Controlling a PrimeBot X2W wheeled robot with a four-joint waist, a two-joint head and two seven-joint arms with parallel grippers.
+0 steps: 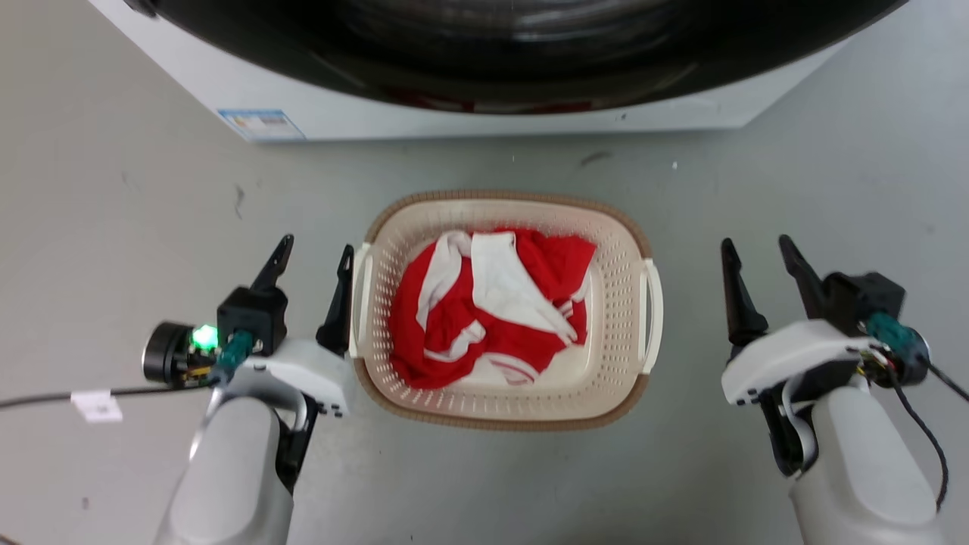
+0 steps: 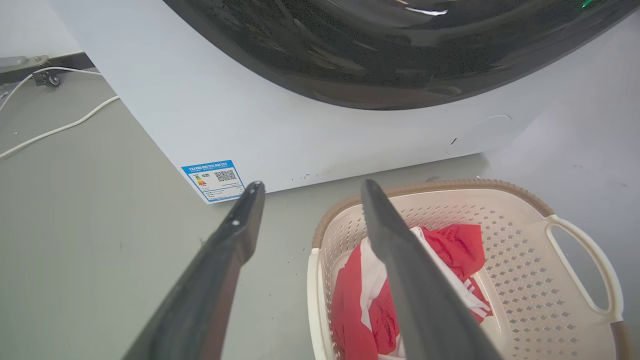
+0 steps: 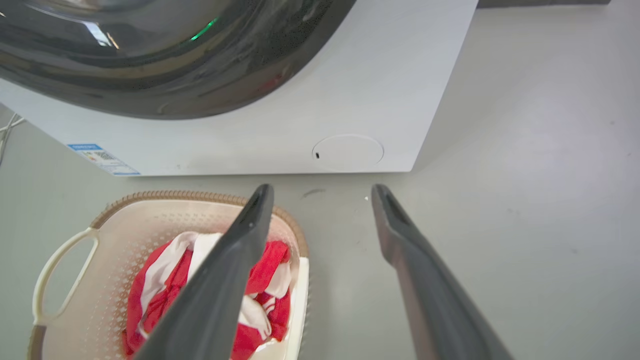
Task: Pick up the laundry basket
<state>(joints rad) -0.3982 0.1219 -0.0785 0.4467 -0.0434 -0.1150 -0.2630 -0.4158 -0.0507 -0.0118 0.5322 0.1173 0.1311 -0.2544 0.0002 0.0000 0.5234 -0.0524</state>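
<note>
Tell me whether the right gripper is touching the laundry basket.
No, the right gripper stands apart from the laundry basket, with bare floor between them.

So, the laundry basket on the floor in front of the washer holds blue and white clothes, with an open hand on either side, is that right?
Not quite: the clothes are red and white, not blue, as the head view shows. The laundry basket does sit on the floor before the washer, with the left hand and right hand open either side.
</note>
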